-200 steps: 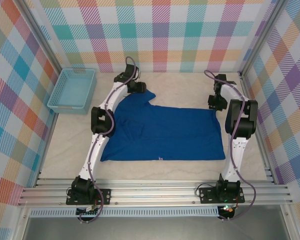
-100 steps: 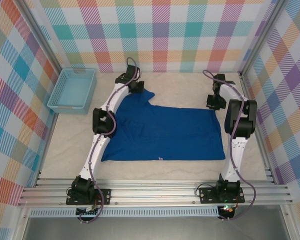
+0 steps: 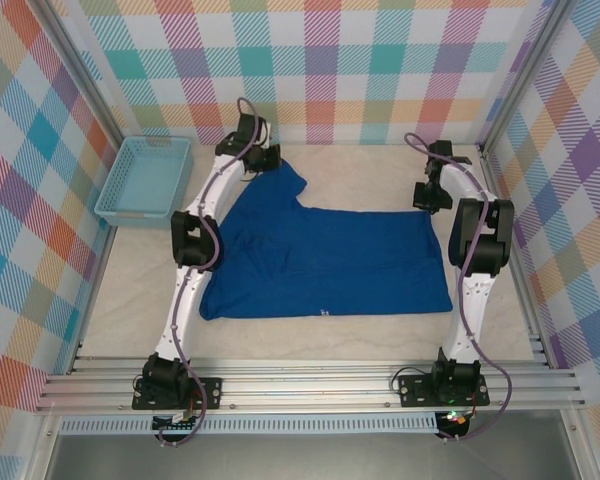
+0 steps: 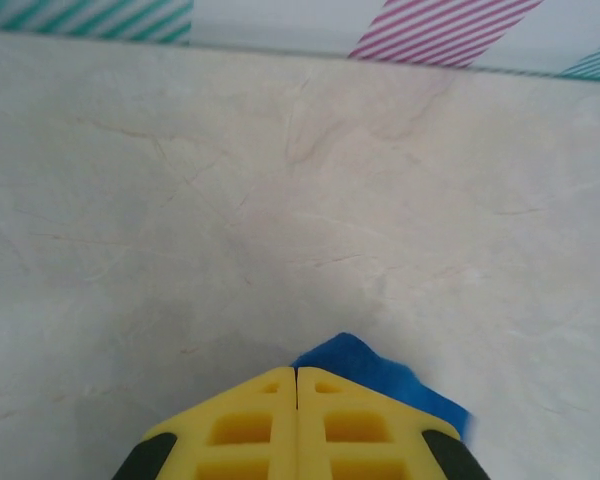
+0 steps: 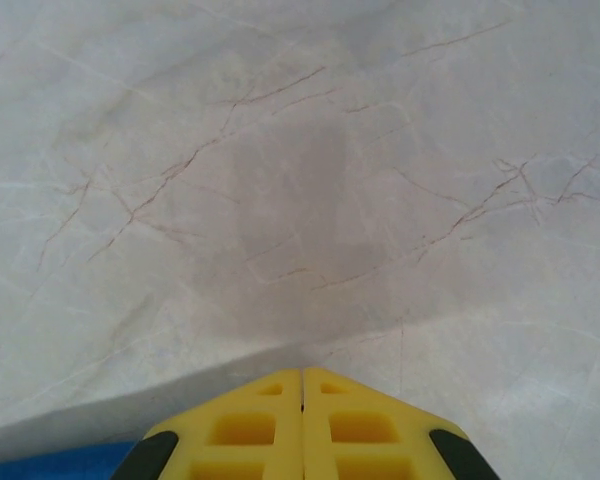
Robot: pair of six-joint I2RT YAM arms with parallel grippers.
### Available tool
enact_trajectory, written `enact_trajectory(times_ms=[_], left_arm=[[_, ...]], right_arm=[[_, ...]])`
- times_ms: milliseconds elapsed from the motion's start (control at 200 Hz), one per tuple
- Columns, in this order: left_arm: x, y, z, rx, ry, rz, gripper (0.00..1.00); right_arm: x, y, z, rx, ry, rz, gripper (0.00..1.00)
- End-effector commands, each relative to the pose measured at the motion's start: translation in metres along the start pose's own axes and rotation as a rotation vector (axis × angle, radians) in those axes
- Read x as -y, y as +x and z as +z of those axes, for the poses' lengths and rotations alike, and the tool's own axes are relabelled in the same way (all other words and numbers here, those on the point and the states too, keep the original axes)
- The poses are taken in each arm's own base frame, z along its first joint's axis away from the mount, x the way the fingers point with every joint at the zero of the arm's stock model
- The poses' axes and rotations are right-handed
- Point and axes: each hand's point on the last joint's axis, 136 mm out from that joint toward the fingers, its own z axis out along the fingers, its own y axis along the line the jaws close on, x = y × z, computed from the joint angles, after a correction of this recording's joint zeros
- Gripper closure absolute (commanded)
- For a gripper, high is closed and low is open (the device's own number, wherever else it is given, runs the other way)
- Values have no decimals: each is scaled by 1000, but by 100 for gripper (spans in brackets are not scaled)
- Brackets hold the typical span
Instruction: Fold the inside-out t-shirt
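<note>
I have the blue t-shirt (image 3: 325,265) lying spread on the pale marbled surface (image 3: 370,165), roughly in the middle, between my two arms. It is a deep royal blue and mostly flat, with soft creases across its left half. A tiny light mark sits at its near edge, too small for me to read. One sleeve sticks out at the far left, pointing toward the left jaws.

From the left wrist, those jaws are closed, their yellow fingers (image 4: 250,430) meeting on a thin line. A tongue of blue cloth pokes out right at the tips, so I read them as gripping the sleeve.

The right jaws sit at the shirt's far right corner. From the right wrist, their yellow fingers (image 5: 360,430) are pressed together too, and a sliver of blue shows at the bottom left edge. Whether any cloth is pinched there I cannot tell, because the fingers hide the contact.

From above, the left arm crosses the shirt's left side and hides part of it. A light blue basket (image 3: 145,180) stands well apart at the far left.
</note>
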Motion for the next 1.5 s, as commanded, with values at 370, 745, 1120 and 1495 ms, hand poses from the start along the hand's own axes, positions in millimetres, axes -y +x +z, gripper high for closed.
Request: enact_trajectory(times_ms=[370,745,1120,1495], left_arm=[[32,22,-162,94,57,31,100],[15,135,-219,87,60,-40,100],[-8,211,-223,-36,-30,-116,100],[8,220,-244,-25,14,-117,100]], right_arm=[[-5,38,-85,136,-116,-50,94],[23,93,-92,160,-28,59,93],[39,112,-53,59,48,128,90],[31,105,-47,45,11,126,91]])
